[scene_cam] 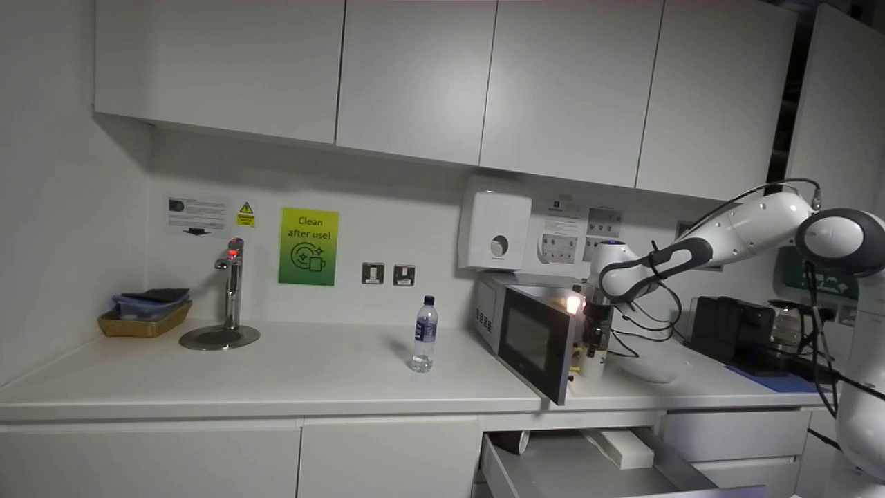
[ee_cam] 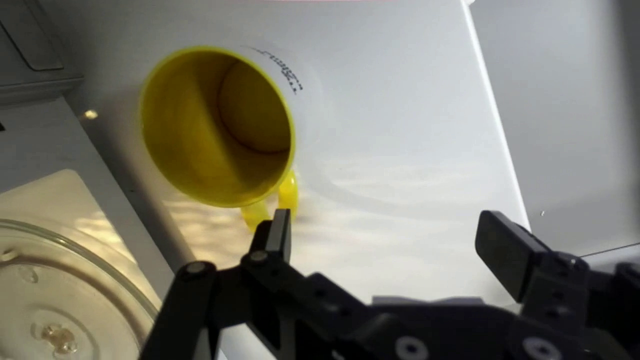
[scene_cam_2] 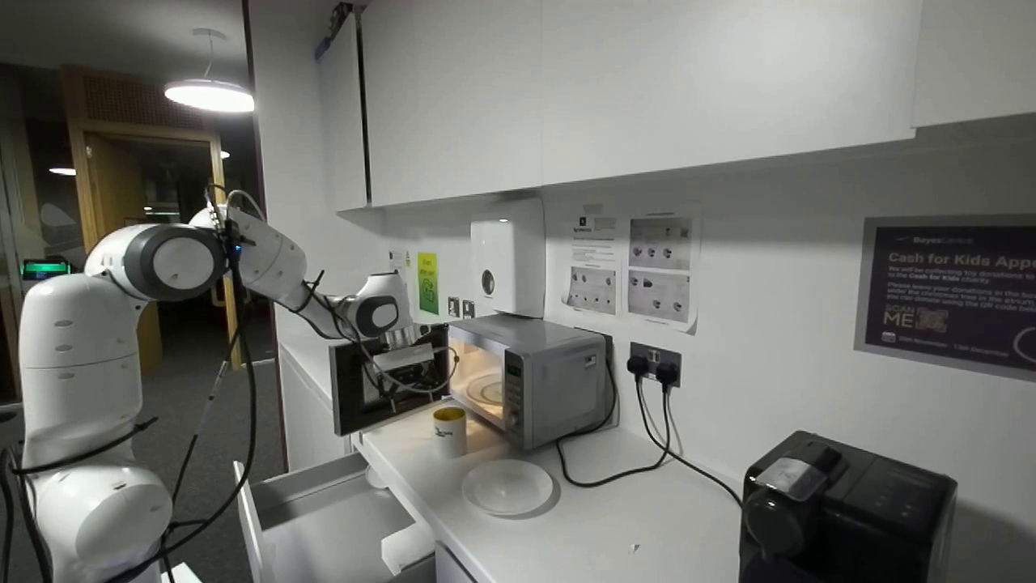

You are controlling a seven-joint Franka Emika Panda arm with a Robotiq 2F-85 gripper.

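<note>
My gripper point(ee_cam: 385, 220) stands open in the wrist view, nothing between its fingers. Closest to it is a mug point(ee_cam: 172, 125), white outside and yellow inside, upright on the counter. The left fingertip overlaps the mug's yellow handle point(ee_cam: 288, 192) in that view; whether they touch I cannot tell. In an exterior view the mug point(scene_cam_2: 450, 441) sits in front of the microwave point(scene_cam_2: 558, 380), whose door point(scene_cam: 536, 342) is swung open. Inside, the glass turntable point(ee_cam: 75, 295) is lit. That door partly hides the gripper and mug in an exterior view.
A white plate point(scene_cam_2: 507, 488) lies near the mug. Below the counter edge a drawer point(scene_cam_2: 324, 518) is pulled out, holding a white box point(scene_cam: 626, 449) and a dark cup point(scene_cam: 509, 441). A water bottle point(scene_cam: 424, 339) stands left of the microwave; a black coffee machine point(scene_cam_2: 858, 510) stands beyond the plate.
</note>
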